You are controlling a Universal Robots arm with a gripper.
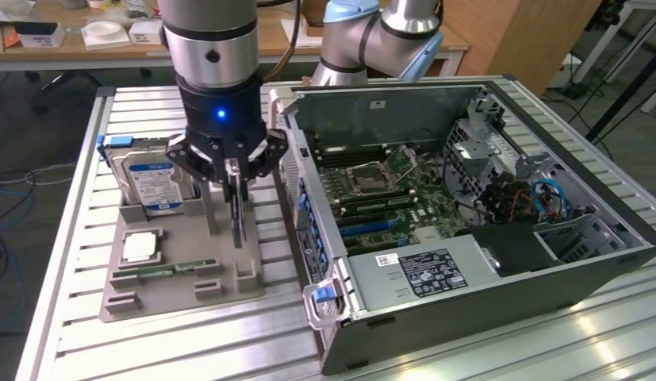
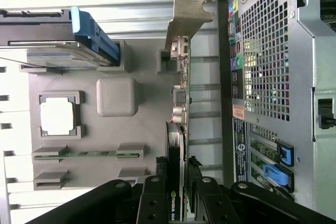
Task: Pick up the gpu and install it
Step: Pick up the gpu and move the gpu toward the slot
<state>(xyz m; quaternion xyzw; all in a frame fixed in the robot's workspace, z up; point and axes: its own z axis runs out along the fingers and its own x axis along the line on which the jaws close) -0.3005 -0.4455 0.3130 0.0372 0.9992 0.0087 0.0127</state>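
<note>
— Where is the gpu right now?
— In my gripper. My fingers are clamped on its two flat faces near the upper edge. The card hangs on edge, upright.

— Over what?
— Over the grey parts tray on the slatted table, along the side of the tray nearest the computer case. I cannot tell whether its lower edge is clear of the tray's slot or sits in it.

— And its bracket?
— The pale metal bracket is at the end of the card farthest from my fingers. It is just beside the case's rear panel with the perforated grille.

— What else is on the tray?
— A hard drive with a blue-and-white label stands upright at the far end, to the exterior view's left of my gripper. A processor lies flat in its pocket. A green memory stick lies in a groove nearer the camera.

— And the case?
— It lies on its side with the top open and the motherboard showing. It sits close beside the tray, on the exterior view's right.
</note>
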